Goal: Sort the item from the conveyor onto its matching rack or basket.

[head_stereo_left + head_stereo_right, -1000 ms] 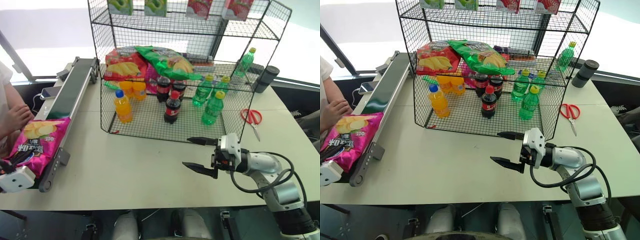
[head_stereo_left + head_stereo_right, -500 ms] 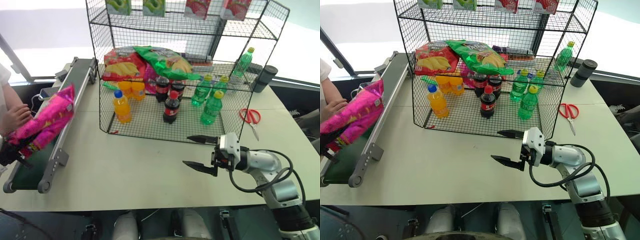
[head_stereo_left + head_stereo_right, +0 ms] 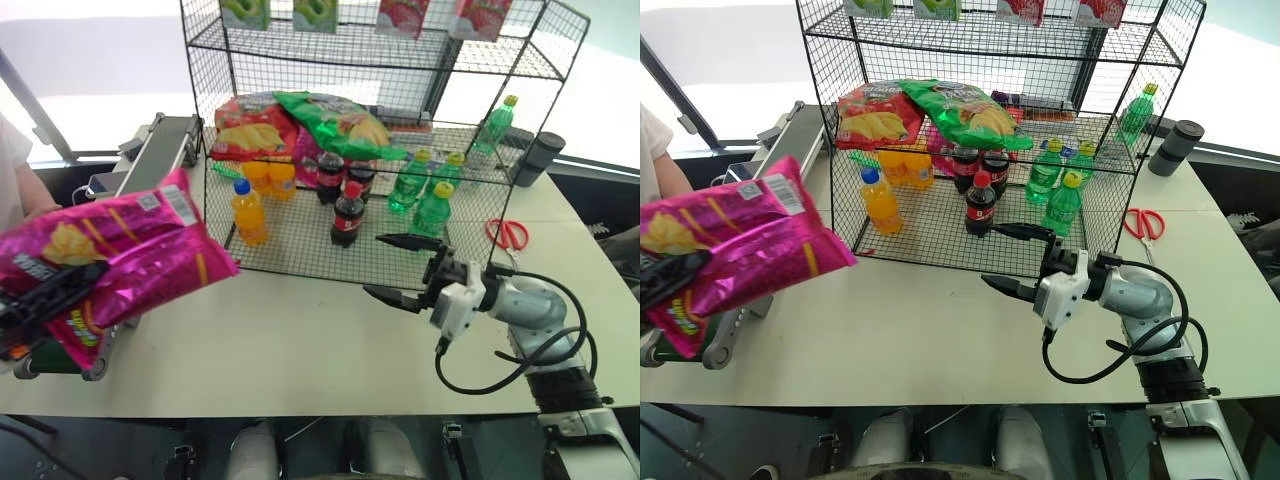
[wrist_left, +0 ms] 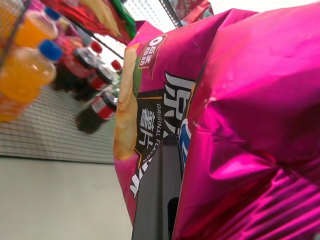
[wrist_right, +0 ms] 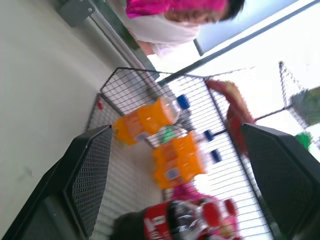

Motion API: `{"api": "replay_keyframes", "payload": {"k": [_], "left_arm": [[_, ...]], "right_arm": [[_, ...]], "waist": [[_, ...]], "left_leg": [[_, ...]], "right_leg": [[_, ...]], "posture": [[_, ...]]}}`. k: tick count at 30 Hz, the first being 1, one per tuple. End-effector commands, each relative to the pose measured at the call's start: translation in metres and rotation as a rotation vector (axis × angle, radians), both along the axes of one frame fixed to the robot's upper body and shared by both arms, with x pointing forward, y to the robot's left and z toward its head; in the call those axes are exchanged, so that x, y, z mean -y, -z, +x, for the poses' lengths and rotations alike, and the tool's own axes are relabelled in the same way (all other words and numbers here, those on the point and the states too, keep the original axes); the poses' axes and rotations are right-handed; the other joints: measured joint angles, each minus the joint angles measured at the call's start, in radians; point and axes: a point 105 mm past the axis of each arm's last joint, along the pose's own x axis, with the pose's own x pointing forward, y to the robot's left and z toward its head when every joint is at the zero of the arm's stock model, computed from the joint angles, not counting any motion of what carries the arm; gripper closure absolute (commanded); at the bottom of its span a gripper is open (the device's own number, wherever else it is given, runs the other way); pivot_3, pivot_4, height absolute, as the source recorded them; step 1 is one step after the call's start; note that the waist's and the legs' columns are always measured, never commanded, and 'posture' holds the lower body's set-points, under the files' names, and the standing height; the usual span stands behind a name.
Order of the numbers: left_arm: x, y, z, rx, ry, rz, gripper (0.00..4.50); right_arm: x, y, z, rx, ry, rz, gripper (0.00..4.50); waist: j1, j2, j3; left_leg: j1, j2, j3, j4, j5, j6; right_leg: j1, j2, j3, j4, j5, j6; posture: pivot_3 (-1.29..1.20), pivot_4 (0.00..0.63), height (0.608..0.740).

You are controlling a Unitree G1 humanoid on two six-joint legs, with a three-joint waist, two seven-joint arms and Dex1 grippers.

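Left gripper (image 3: 45,300): we have it clamped on the pink chip bag (image 3: 115,260), which hangs in the air above the near end of the conveyor (image 3: 150,165).
Right gripper (image 3: 395,268): fingers spread wide, empty, just in front of the wire rack (image 3: 300,45).
Handling: we judge the bag light, puffy, slick and crushable; an edge seam grips best.
Change: a second ago the bag lay on the belt; we have since lifted and rolled it.

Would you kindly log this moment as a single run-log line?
left gripper: shut on pink chip bag, lifted off conveyor | right gripper: open, empty | wire rack: awaiting bag
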Motion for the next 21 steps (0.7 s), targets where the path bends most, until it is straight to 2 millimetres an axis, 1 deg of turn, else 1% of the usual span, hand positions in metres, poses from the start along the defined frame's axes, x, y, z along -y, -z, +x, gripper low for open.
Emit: {"api": "replay_keyframes", "payload": {"k": [1, 4, 7, 10, 12, 15, 21], "left_arm": [[0.030, -0.004, 0.007, -0.007, 0.129, -0.144, 4.45], [0.055, 0.002, 0.013, -0.035, 0.235, -0.213, 4.45], [0.063, 0.010, 0.016, -0.062, 0.302, -0.291, 4.45], [0.072, 0.021, 0.018, -0.114, 0.353, -0.351, 4.45], [0.079, 0.024, 0.023, -0.122, 0.378, -0.409, 4.45], [0.089, 0.027, 0.025, -0.133, 0.407, -0.431, 4.45], [0.112, 0.045, 0.022, -0.242, 0.483, -0.435, 4.45]], "right_arm": [[0.001, 0.002, -0.010, 0.125, -0.046, -0.055, 0.23], [0.001, -0.002, -0.009, 0.233, -0.041, -0.086, 0.23], [-0.001, -0.012, -0.004, 0.323, -0.021, -0.093, 0.23], [-0.003, -0.015, -0.001, 0.338, -0.009, -0.094, 0.23], [-0.005, -0.019, -0.001, 0.357, -0.006, -0.093, 0.23], [-0.009, -0.023, -0.002, 0.364, -0.006, -0.074, 0.23], [-0.020, -0.031, -0.007, 0.368, -0.038, -0.038, 0.23]], "waist": [[-0.005, -0.001, -0.001], [-0.013, -0.003, -0.002], [-0.018, -0.002, -0.001], [-0.023, -0.002, -0.001], [-0.024, -0.002, -0.001], [-0.023, -0.002, -0.002], [-0.026, -0.002, -0.001]], "left_leg": [[0.000, 0.000, 0.000, 0.000, 0.000, 0.000], [0.001, 0.000, 0.000, 0.001, 0.000, 0.000], [0.002, 0.000, 0.000, 0.001, 0.001, -0.001], [0.004, 0.000, -0.002, 0.001, 0.002, -0.002], [0.004, 0.000, -0.002, 0.000, 0.002, -0.002], [0.004, -0.001, -0.002, 0.001, 0.002, -0.002], [0.004, -0.001, -0.003, 0.001, 0.002, -0.002]], "right_leg": [[0.000, 0.000, 0.000, 0.000, 0.000, 0.000], [0.001, 0.000, 0.001, 0.000, 0.000, 0.000], [0.001, 0.001, 0.002, 0.002, 0.000, 0.000], [0.002, 0.002, 0.003, 0.002, 0.000, 0.000], [0.002, 0.002, 0.003, 0.002, 0.000, 0.000], [0.003, 0.002, 0.003, 0.002, 0.000, 0.000], [0.003, 0.002, 0.003, 0.002, 0.000, 0.000]], "posture": [[0.00, 0.150, 0.726], [0.00, 0.150, 0.726], [0.00, 0.150, 0.726], [0.00, 0.150, 0.726], [0.00, 0.150, 0.726], [0.00, 0.150, 0.726], [0.00, 0.150, 0.726]]}}
